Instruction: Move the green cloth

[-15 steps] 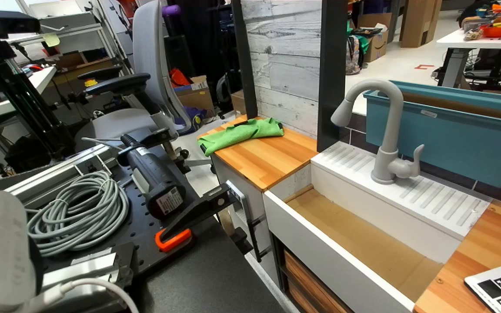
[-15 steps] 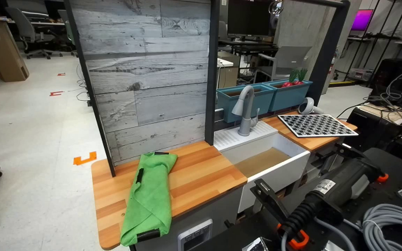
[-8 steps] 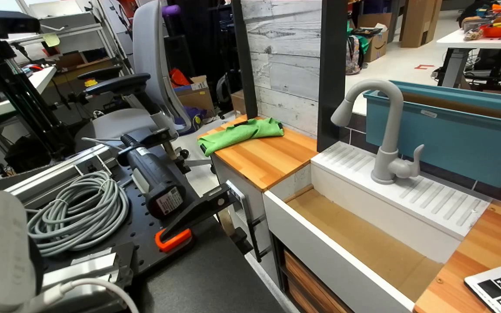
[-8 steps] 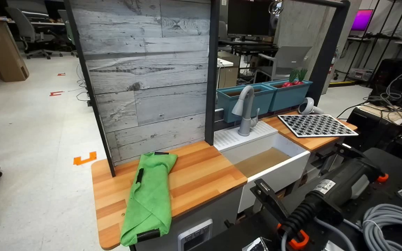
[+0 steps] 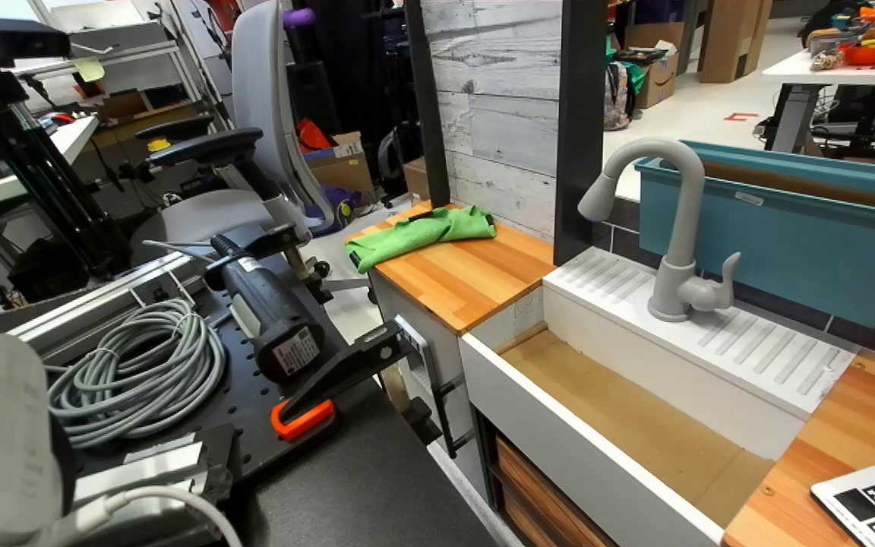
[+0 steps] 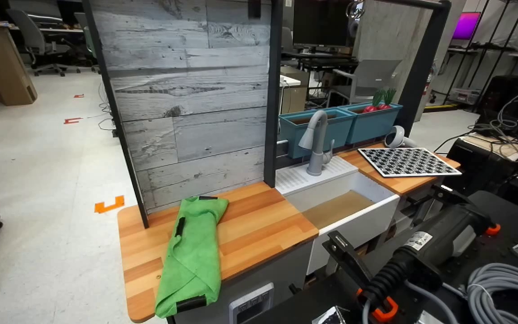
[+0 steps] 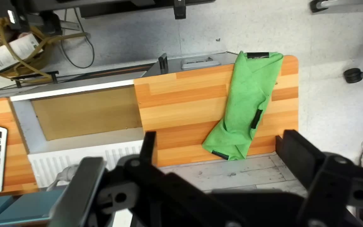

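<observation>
Where the folded green cloth with black strips [image 7: 246, 94] lies: while most of it rests on the striped wooden tabletop [image 7: 181, 110], one end reaches a little over the front edge. The other end is just beside the upright panel of grey wood pattern [image 6: 196, 90]. Three black strips can be seen on it in the wrist view.
Black gripper [image 7: 216, 148]: its two fingers [image 7: 148, 146] are spread wide in the wrist view. Part of the cloth appears in the gap, below and apart from them.
Small dark piece [image 6: 254, 8]: it shows at the top edge of an exterior view, in front of the panel; it belongs to the gripper.
White sink with brown bottom [image 5: 559, 452]: it stands directly next to the tabletop part that carries the cloth.
Grey curved faucet [image 5: 690, 213]: it stands upright on the white ribbed ledge [image 5: 768, 346] behind the sink.
Teal rectangular planter boxes [image 6: 371, 126]: two are in a row behind the faucet; red pieces with green leaves [image 6: 370, 109] rise from the one farther from the cloth.
Black-and-white chequered board [image 6: 409, 162]: it lies on the wooden part beyond the sink, near a white rounded object [image 6: 394, 137].
Black cylindrical tool [image 5: 270, 311]: it lies near a coiled grey cable [image 5: 206, 372] in both exterior views.
</observation>
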`<state>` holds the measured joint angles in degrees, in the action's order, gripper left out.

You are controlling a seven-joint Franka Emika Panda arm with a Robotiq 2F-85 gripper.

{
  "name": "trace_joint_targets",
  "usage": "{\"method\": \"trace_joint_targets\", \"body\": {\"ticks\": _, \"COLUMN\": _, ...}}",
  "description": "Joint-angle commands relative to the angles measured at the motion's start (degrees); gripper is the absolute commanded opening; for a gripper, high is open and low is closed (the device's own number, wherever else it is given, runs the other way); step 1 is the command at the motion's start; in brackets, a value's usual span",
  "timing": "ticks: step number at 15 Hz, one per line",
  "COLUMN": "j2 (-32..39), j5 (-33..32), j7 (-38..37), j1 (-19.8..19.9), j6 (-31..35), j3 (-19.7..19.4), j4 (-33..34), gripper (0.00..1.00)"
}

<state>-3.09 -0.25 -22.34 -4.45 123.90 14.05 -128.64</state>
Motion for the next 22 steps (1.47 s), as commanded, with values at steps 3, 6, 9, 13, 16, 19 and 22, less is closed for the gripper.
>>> {"method": "trace_joint_targets", "body": {"ticks": 3, "j2": 19.4, "j5": -1.0, "j7": -0.5, "j1": -3.9, "j6": 12.3, "j3": -2.3, "j4": 4.1, "gripper": 1.0}}
{"method": "trace_joint_targets", "body": {"ticks": 6, "j2": 30.0, "j5": -1.9, "j7": -1.4, "j1": -7.3, "j6": 14.8, "j3": -4.2, "j4": 9.4, "gripper": 1.0}}
{"method": "trace_joint_targets", "body": {"ticks": 9, "j2": 38.8, "j5": -1.2, "j7": -1.2, "j1": -10.7, "j6": 15.0, "j3": -6.2, "j4": 16.1, "gripper": 1.0}}
{"method": "trace_joint_targets", "body": {"ticks": 13, "j2": 48.6, "j5": -0.8, "j7": -1.2, "j1": -14.3, "j6": 14.8, "j3": -8.4, "j4": 26.1, "gripper": 1.0}}
{"method": "trace_joint_targets", "body": {"ticks": 16, "j2": 54.4, "j5": -0.8, "j7": -1.8, "j1": -16.2, "j6": 14.3, "j3": -9.8, "j4": 33.0, "gripper": 1.0}}
{"method": "trace_joint_targets", "body": {"ticks": 19, "j2": 59.1, "j5": -0.9, "j7": -2.0, "j1": -17.5, "j6": 13.9, "j3": -11.0, "j4": 38.7, "gripper": 1.0}}
{"method": "trace_joint_targets", "body": {"ticks": 22, "j2": 63.4, "j5": -1.1, "j7": -2.1, "j1": -18.6, "j6": 13.9, "j3": -12.1, "j4": 43.8, "gripper": 1.0}}
